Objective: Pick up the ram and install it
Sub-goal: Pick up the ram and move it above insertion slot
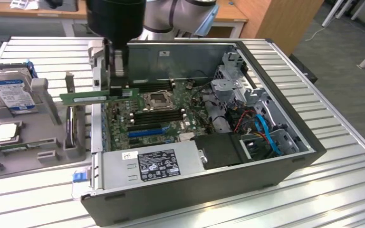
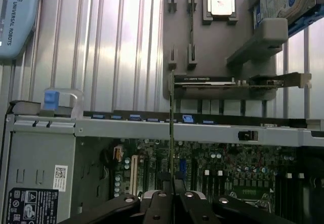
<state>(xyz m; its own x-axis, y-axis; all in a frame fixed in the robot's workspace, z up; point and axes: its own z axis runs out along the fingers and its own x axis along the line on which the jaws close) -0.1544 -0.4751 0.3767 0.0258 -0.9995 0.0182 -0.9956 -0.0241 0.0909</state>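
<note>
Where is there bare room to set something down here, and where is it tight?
Bare slatted table lies on the exterior view's right of the computer case and in front of the grey parts holder. Crowded: inside the case, the holder, and above the case's wall where the end effector holds the ram.

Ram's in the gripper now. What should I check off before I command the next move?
1. Grip on the ram: ok. The gripper is shut on it, toward the end nearer the motherboard.
2. Ram free of the grey holder tray: ok. It appears to hang above the tray.
3. Ram over the memory slots: not ok. Most of it sticks out past the case wall, toward the exterior view's left.
4. Ram parallel to the slots: cannot tell.
5. Slot latches open: cannot tell.
</note>
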